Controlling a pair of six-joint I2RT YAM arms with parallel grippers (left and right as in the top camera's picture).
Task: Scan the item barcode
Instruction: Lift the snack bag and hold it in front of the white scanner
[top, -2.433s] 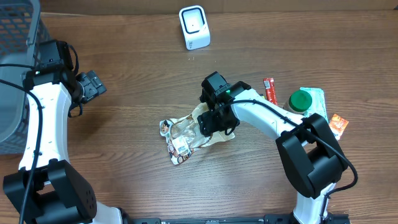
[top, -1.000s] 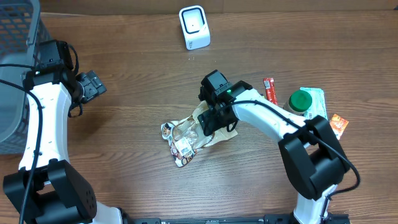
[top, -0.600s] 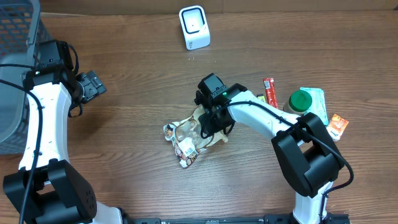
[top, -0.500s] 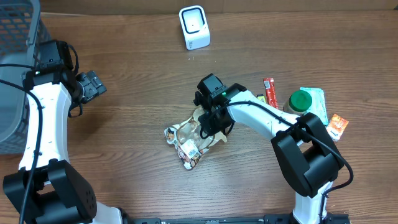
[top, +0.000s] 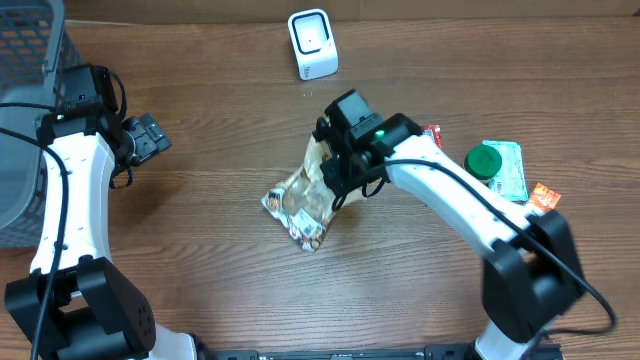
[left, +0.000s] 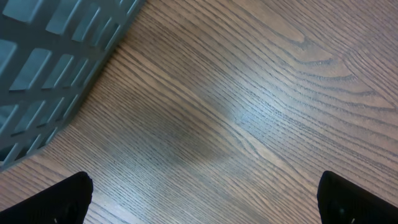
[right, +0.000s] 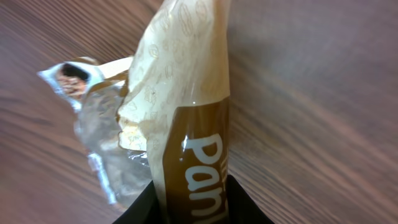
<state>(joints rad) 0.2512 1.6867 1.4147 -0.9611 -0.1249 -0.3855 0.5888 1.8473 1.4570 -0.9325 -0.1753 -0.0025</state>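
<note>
Desk (left: 249, 93) is dark brown wood grain, smooth with a soft sheen under the light. The bag (right: 186, 93) is crinkly glossy plastic film, part tan print, part clear. Basket (left: 43, 56) looks matt grey plastic, scanner (top: 312, 42) smooth white plastic.

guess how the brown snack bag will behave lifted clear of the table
Probably floppy: the snack bag is crinkled film, pinched at one end by the right gripper, so its clear end may droop. Likely light, looking mostly flat. The glossy film might slip.
</note>
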